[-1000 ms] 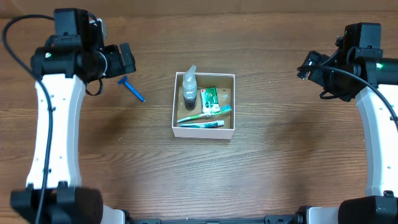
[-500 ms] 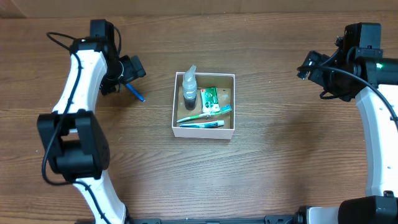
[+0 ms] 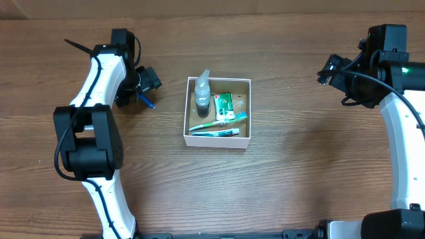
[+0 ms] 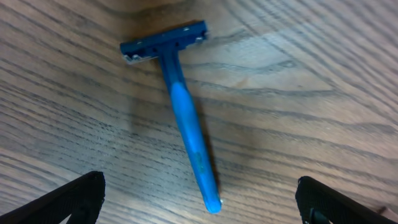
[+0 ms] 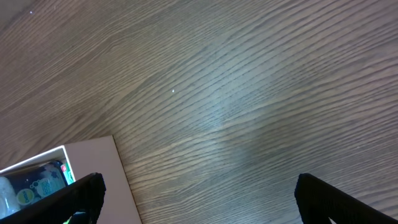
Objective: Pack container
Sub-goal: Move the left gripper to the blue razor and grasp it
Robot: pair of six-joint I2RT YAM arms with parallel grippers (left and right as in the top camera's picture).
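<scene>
The container (image 3: 217,141), a square shallow box with thin white walls and a brown cardboard floor, sits open-topped near the middle of the worktop (image 3: 299,166), whose surface is brown wood-grain with long, fine streaks. Inside it, a clear plastic bottle (image 3: 202,94) with dark contents lies along the left wall, its pale cap toward the far edge. A small green packet (image 3: 224,103) lies beside the bottle, and a green and white toothbrush (image 3: 214,123) and a slim toothpaste tube (image 3: 216,133) lie side by side along the near wall. Toward the far left corner of the worktop a blue plastic disposable razor (image 4: 186,130) lies flat on the wood. It has a straight, rounded handle and a short crossbar head, and it is well apart from the container. The left gripper (image 3: 143,83) hangs over the razor with its two black fingers spread wide. In the left wrist view one finger shows on each side of the handle, and neither touches it. The right gripper (image 3: 332,70) is near the far right edge, its fingers also spread and holding nothing. The right wrist view shows bare wood grain and one white corner of the container at the lower left.
</scene>
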